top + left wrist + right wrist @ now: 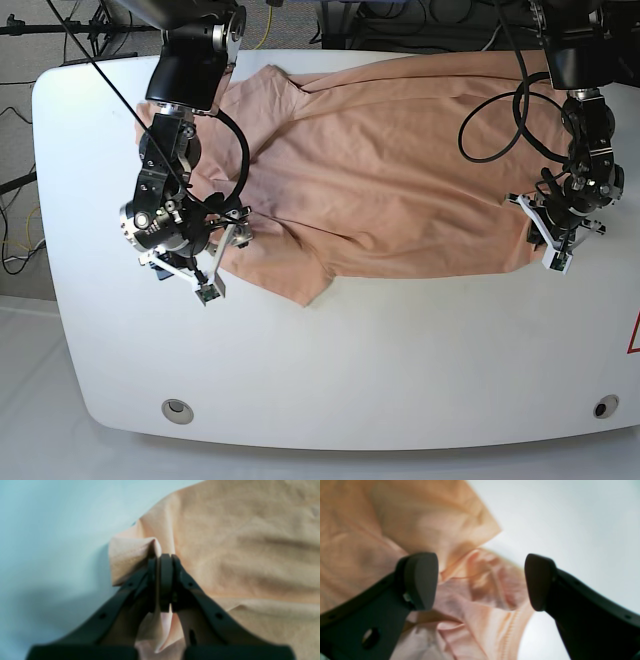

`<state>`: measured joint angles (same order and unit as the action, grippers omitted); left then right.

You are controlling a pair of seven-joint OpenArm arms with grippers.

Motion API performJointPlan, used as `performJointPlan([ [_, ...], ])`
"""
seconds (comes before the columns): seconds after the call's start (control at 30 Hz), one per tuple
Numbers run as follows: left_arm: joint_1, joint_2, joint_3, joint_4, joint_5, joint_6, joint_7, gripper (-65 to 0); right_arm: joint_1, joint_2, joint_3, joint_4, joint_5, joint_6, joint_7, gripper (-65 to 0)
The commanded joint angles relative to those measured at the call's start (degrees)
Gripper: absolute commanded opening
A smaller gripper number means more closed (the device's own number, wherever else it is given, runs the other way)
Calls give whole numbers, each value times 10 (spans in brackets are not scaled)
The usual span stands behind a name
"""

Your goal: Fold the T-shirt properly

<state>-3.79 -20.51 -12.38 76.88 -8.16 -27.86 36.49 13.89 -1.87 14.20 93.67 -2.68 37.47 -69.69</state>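
- Peach T-shirt (380, 170) lies spread across the white worktop (400, 360); only the base view shows its whole extent.
- Left hand (165, 562) is clenched on a pinched fold of its edge.
- Right hand (480, 580) is released, fingers (420, 580) spread over a crumpled hem.

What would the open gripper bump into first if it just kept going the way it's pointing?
Most likely the T-shirt. The right gripper stands open with crumpled cloth and its ribbed edge straight between its fingers. The table lies beyond; how near the cloth is I can't judge.
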Motion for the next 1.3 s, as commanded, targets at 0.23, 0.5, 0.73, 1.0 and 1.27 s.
performJointPlan([
  [0.23,-10,-11,-3,11,-5,2,-11,-650,0,-13,0,6,7,-2,8,-132],
  [0.5,-10,-11,-3,11,-5,2,-11,-650,-7,-18,-1,6,7,-2,6,-132],
  [0.73,-10,-11,-3,11,-5,2,-11,-650,-12,-32,-2,7,8,-1,5,-132],
  [1.0,-10,-10,-2,11,-5,2,-11,-650,-10,-34,-33,7,8,-1,5,-132],
  [1.27,-10,-10,-2,11,-5,2,-11,-650,-8,-34,-48,-9,7,-2,18,-132],
])
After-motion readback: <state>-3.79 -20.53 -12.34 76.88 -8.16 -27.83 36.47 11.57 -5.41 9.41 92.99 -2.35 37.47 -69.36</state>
